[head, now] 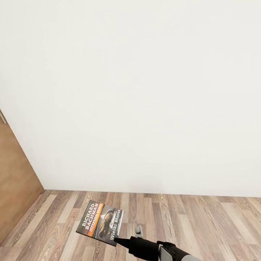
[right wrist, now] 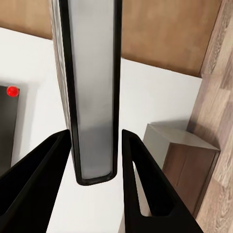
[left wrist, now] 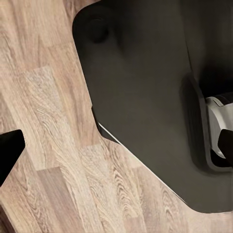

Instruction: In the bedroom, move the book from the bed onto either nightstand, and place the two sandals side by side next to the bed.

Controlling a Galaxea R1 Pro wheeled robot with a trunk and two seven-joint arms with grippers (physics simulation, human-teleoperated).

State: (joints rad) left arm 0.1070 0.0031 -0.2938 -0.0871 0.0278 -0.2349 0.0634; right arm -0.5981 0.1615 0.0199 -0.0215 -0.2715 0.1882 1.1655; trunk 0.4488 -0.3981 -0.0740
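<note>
The book [head: 99,223], a dark paperback with an orange band and white lettering, hangs cover-up above the wood-plank floor [head: 203,221] at the bottom of the head view. My right gripper [head: 117,239] is shut on its near corner. In the right wrist view the book's page edge [right wrist: 92,97] stands between the two black fingers [right wrist: 141,184], which press on either side of it. My left gripper [left wrist: 116,150] points down at the floor and is open, with one black fingertip [left wrist: 9,148] at each side and nothing between them. The bed, nightstands and sandals are out of view.
A plain white wall [head: 145,90] stands close ahead. A brown wooden door [head: 14,181] angles in at the left. The robot's dark base [left wrist: 145,97] lies under the left gripper. A low brown cabinet [right wrist: 187,165] stands against the wall in the right wrist view.
</note>
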